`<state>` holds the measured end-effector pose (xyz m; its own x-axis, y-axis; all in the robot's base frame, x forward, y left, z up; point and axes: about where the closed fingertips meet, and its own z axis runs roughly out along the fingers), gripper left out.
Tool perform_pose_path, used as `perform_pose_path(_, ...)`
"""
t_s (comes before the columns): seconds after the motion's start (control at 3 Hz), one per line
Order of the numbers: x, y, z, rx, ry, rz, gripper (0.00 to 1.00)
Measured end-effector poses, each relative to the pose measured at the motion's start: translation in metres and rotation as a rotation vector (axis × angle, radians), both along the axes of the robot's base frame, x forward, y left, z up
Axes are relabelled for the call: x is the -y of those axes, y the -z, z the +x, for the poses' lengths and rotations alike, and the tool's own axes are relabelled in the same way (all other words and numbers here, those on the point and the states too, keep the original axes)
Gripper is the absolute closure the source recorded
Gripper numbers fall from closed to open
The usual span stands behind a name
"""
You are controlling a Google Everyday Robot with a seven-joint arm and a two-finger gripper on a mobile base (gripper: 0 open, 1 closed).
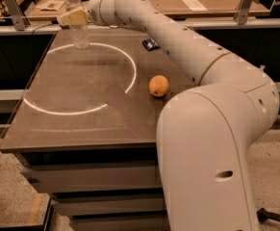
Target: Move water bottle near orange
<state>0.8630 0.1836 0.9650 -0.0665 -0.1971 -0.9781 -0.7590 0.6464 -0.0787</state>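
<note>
The water bottle (79,32) stands upright at the far left of the dark table (82,114); it is clear with a white cap. My gripper (73,18) is at the bottle's upper part, its pale tip lying across the front of the bottle. The long white arm reaches to it from the right. The orange (159,86) lies on the table right of the middle, well to the right of and nearer than the bottle. The bottle's base rests on the table top.
A dark blue flat packet (150,44) lies at the table's back, beyond the orange. A bright curved streak of light (130,73) runs across the table top. The arm's large white base (211,158) stands at the table's front right. Benches with clutter stand behind.
</note>
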Motion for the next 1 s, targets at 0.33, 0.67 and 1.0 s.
perform_pose_path(0.33, -0.005, 0.004, 0.008, 0.005, 0.055, -0.032, 0.0)
perform_pose_path(0.67, -0.011, 0.013, 0.02, 0.001, 0.081, -0.058, 0.0)
perform_pose_path(1.0, -0.023, 0.023, 0.029, -0.008, 0.074, -0.072, 0.0)
